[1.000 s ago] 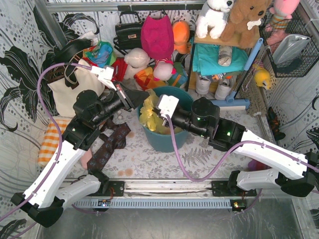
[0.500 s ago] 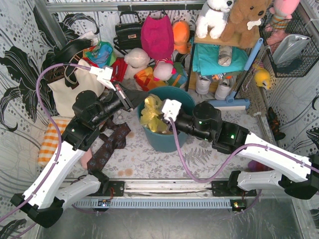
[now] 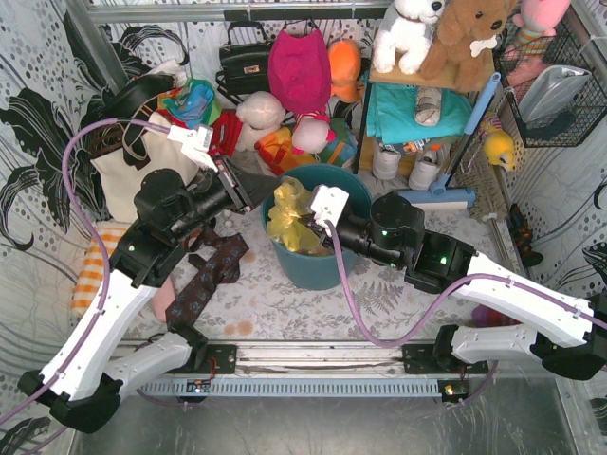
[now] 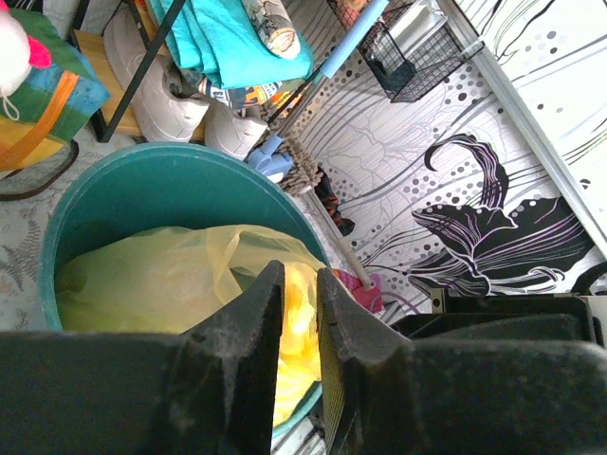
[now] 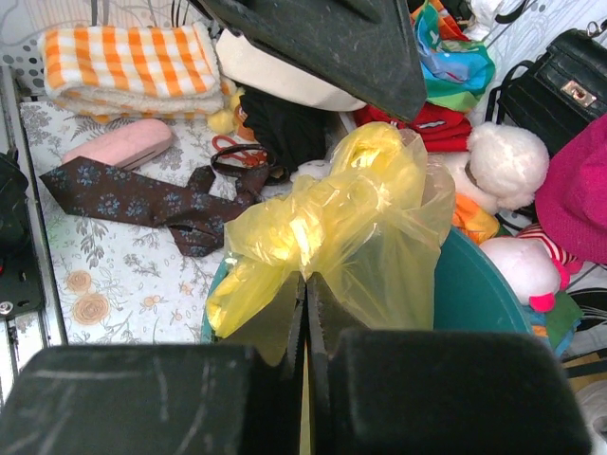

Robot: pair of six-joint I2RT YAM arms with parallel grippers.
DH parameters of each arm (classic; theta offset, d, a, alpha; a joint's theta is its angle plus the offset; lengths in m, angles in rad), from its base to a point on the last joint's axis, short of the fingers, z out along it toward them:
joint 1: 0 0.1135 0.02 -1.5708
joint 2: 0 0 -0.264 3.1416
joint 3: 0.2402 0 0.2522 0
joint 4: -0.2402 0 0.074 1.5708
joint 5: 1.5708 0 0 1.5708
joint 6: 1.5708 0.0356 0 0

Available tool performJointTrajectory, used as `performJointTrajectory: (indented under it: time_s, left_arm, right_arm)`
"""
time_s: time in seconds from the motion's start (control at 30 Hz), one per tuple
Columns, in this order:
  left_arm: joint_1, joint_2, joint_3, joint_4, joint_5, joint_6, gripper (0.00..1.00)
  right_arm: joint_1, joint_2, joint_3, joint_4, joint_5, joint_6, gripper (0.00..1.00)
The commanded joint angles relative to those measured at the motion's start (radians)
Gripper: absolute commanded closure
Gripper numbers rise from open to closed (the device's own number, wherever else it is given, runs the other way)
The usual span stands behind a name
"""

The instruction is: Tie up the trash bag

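Yellow-green film, thin and crinkled: the trash bag (image 3: 287, 213) sits in the teal bin (image 3: 318, 273) on the desk (image 3: 285, 308). Its mouth is drawn up into a bunch that stands above the rim.

Right jaws: shut, pinched on a gather of the bag's film. In the right wrist view the plastic fans up and away from the tips.

Left jaws: parted by a narrow slit, nothing between them. In the left wrist view the yellow film shows beyond the slit, not in it. Tips hang over the bin's left rim, just beside the bunch and apart from it.

Relation that matters: the bunch lies between my two sets of jaws, with the right jaws low on its right side and the left jaws off its upper left. Its long axis runs up out of the bin, leaning toward the left jaws. The loose top is nearer the left jaws.

Judgement: no knot visible, so tying has barely begun. The next move likely calls for the left jaws to advance onto the free flap. Risk: the thin film slips or tears.
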Motion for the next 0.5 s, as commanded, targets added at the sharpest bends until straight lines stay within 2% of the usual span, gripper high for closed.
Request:
performJointTrajectory:
  time_s: [0.0,0.23,0.47]
  left_arm:
    - [0.002,0.004,0.092,-0.138,-0.025,0.019,0.7]
    - [0.003,0.021,0.109,-0.203,-0.014,0.014,0.62]
    - [0.003,0.054,0.072,-0.105,0.069,-0.032,0.61]
  right_arm:
    - [-0.003,-0.019,0.01,0.048,0.013,0.018,1.0]
    - [-0.004,-0.022,0.006,0.053,0.012,0.023,1.0]
    - [-0.003,-0.022,0.0,0.056,0.009,0.027,1.0]
